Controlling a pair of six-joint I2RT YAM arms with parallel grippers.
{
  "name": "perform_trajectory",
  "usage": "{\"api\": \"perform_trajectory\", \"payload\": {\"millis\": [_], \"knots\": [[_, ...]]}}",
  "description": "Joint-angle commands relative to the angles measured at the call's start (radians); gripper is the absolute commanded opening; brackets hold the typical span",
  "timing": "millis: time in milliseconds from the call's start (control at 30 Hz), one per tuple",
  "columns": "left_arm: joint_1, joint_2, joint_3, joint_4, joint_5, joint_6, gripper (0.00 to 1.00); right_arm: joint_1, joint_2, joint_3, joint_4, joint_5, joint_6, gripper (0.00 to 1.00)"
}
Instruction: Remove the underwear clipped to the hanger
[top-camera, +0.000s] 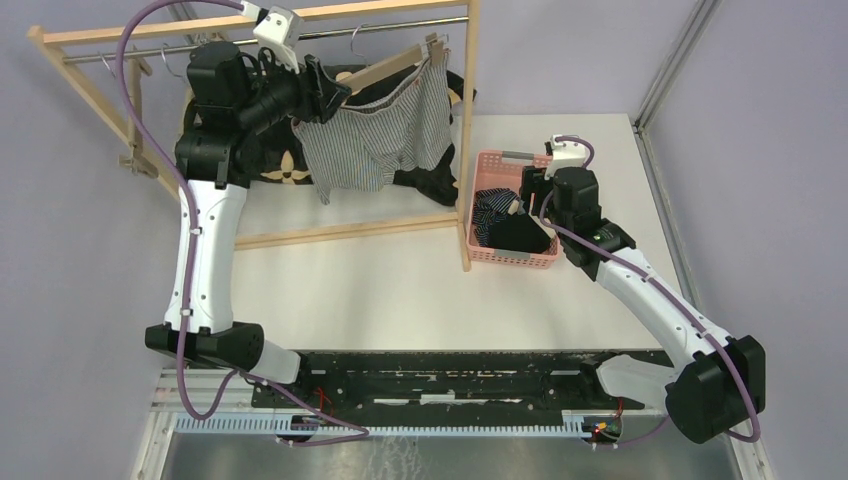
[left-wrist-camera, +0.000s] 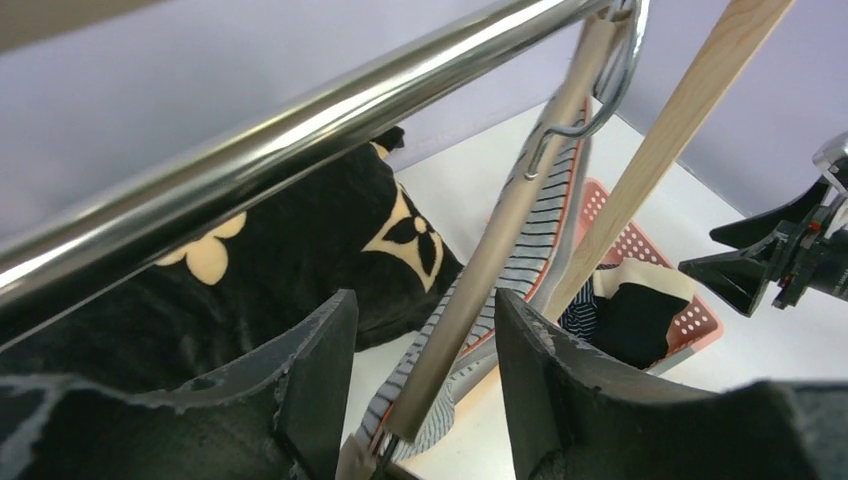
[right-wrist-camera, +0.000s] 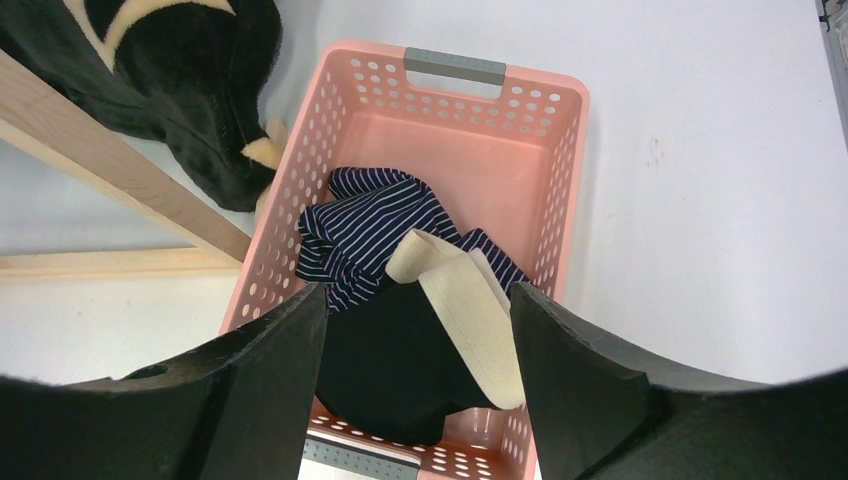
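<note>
Grey-white pinstriped underwear hangs clipped to a hanger on the rack's metal rail. My left gripper is raised at the hanger's left end. In the left wrist view its fingers stand on either side of the hanger's bar and the striped cloth, with a gap on both sides. My right gripper hangs open over the pink basket, nothing between its fingers. Navy striped underwear and black underwear lie in the basket.
A wooden rack frame surrounds the hanger; its right post stands just left of the basket. A big black cushion with cream flower marks lies under the rail. The table's right edge runs well to the right of the basket.
</note>
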Motion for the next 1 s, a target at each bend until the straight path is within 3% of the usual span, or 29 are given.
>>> {"api": "perform_trajectory", "payload": {"millis": [0,133,500,967], "knots": [[-0.029,-0.011,-0.010,0.045,-0.001,0.051,0.58,0.001,-0.010,-0.002,0.036,-0.005,-0.005,0.75],[-0.043,-0.016,-0.014,0.052,-0.019,0.048,0.49,0.000,-0.008,-0.003,0.038,-0.013,-0.002,0.75],[-0.061,-0.033,-0.038,0.090,-0.047,0.023,0.05,0.001,-0.011,-0.007,0.039,-0.012,-0.001,0.75],[-0.101,-0.109,-0.123,0.291,-0.044,-0.044,0.03,0.001,-0.010,-0.014,0.050,-0.021,0.000,0.73]]}}
